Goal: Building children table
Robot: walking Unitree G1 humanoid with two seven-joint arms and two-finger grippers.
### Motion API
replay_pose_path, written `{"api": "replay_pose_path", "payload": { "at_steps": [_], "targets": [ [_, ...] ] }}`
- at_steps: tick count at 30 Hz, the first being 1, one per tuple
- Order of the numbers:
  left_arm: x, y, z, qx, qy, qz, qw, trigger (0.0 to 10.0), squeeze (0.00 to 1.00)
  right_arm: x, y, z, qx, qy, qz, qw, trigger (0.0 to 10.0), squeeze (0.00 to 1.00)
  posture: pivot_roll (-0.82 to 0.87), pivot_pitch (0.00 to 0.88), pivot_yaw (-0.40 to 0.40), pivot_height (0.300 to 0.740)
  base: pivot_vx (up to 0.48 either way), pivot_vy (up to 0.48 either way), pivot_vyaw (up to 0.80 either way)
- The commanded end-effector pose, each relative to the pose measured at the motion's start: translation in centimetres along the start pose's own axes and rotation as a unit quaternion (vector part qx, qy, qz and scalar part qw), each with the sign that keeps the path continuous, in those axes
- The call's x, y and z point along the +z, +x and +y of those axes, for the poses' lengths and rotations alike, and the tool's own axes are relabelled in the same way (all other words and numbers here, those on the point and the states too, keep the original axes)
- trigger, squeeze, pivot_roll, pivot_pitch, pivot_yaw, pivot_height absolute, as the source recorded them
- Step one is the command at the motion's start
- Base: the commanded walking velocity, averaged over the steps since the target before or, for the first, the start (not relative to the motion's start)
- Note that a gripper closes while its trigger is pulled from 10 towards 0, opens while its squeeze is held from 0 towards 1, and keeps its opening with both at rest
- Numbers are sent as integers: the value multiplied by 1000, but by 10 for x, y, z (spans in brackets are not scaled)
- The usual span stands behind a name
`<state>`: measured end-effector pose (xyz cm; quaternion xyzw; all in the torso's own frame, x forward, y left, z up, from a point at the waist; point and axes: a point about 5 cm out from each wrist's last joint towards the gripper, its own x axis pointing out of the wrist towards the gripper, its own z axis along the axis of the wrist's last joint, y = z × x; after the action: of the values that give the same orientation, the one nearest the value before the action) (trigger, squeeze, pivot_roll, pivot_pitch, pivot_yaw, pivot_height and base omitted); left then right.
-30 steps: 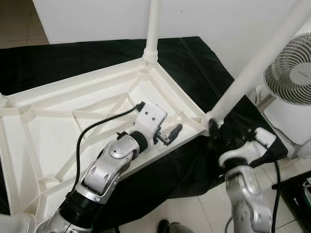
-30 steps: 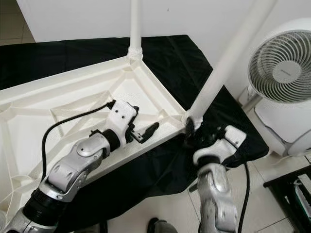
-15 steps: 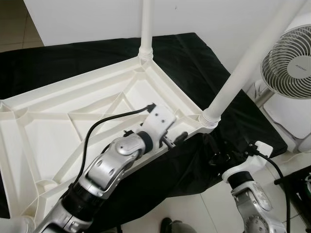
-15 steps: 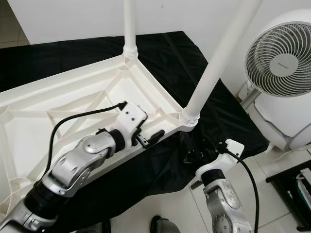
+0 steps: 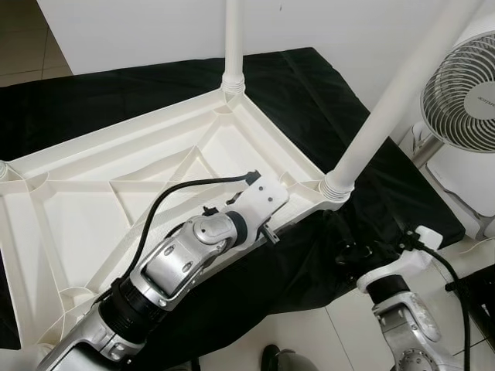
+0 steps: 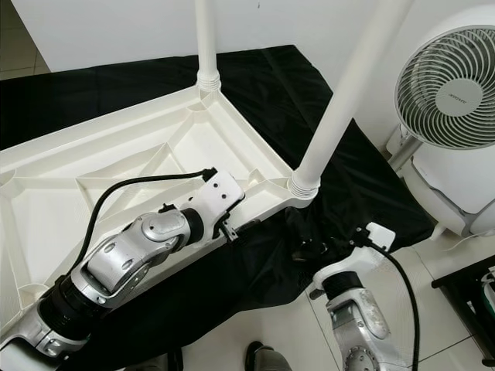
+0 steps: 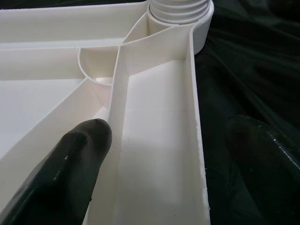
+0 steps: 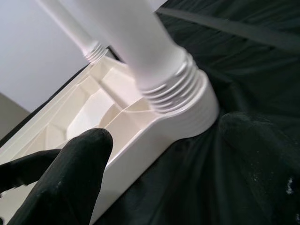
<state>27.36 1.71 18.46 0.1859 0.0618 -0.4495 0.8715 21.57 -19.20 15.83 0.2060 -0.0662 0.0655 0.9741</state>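
The white plastic table (image 5: 93, 201) lies upside down on a black cloth (image 5: 309, 93). One white leg (image 5: 233, 46) stands in the far corner. Another leg (image 5: 387, 100) stands in the near right corner socket (image 5: 336, 188). My left gripper (image 5: 272, 232) is open and straddles the table's near rim just left of that socket. In the left wrist view one finger (image 7: 79, 159) rests inside the rim and the other (image 7: 255, 150) hangs outside over the cloth. My right gripper (image 5: 352, 251) is open, low beside the socket (image 8: 187, 112), not touching it.
A white standing fan (image 5: 468, 77) is close on the right, beside the leaning leg. The cloth hangs over the near edge down to the tiled floor (image 5: 332, 332). A dark shoe tip (image 5: 271, 359) shows at the bottom. A black frame (image 5: 483, 297) sits at the far right.
My right gripper has let go of the near right leg's base and dropped below the corner. My left gripper slid along the rim toward that corner. The camera shifted slightly.
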Motion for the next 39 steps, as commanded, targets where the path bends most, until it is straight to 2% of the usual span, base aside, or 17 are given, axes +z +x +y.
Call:
{"api": "replay_pose_path", "payload": {
  "at_steps": [1,7,16,18,21,26,27,28,29,31,32,34,35,38,39],
  "targets": [
    [4,-2,-20,-134,10,-6,991,10000,0,5,-8,-8,-28,-17,-11,999,10000,0,-42,199,19,740,0,0,0],
    [14,1,-22,-134,11,-27,991,10000,0,8,-16,-20,-93,-37,-27,995,10000,0,-63,202,32,740,0,0,0],
    [23,4,-31,-149,8,-43,988,10000,0,10,-19,-25,-114,-42,-32,992,10000,0,-77,204,40,740,0,0,0],
    [14,9,-38,-158,9,-19,987,10000,0,12,-20,-25,-115,-46,-34,992,10000,0,-86,207,45,740,0,0,0],
    [7,14,-42,-155,5,2,988,10000,0,13,-20,-25,-116,-49,-36,991,10000,0,-89,208,46,740,0,0,0],
    [0,21,-38,-120,-2,30,992,10000,0,13,-21,-25,-119,-49,-36,991,10000,0,-93,209,48,740,0,0,0],
    [0,23,-36,-111,-6,32,993,8314,0,13,-21,-25,-120,-50,-36,991,10000,0,-93,209,48,740,0,0,0],
    [1,23,-34,-106,-9,33,994,8314,0,13,-21,-25,-121,-51,-36,991,10000,0,-93,209,48,740,0,0,0],
    [1,24,-32,-99,-10,33,994,6588,0,13,-21,-26,-122,-52,-36,991,10000,0,-91,209,49,740,0,0,0],
    [1,24,-32,-99,-10,33,994,6588,0,13,-21,-26,-122,-52,-36,991,10000,0,-91,209,49,740,0,0,0],
    [0,24,-28,-85,-8,39,996,2784,0,13,-20,-27,-122,-55,-34,990,10000,0,-91,209,49,740,0,0,0],
    [0,24,-26,-78,-6,41,996,2784,0,13,-19,-27,-122,-55,-34,990,10000,0,-91,209,49,740,0,0,0],
    [1,25,-24,-74,-9,39,996,8431,0,13,-19,-28,-122,-58,-32,990,10000,0,-91,209,49,740,0,0,0],
    [2,26,-21,-63,-17,37,997,8863,0,13,-18,-28,-121,-57,-31,991,10000,0,-91,209,49,740,0,0,0],
    [2,26,-20,-56,-18,38,998,7176,0,12,-17,-28,-120,-55,-31,991,10000,0,-91,209,49,740,0,0,0]
  ]
}}
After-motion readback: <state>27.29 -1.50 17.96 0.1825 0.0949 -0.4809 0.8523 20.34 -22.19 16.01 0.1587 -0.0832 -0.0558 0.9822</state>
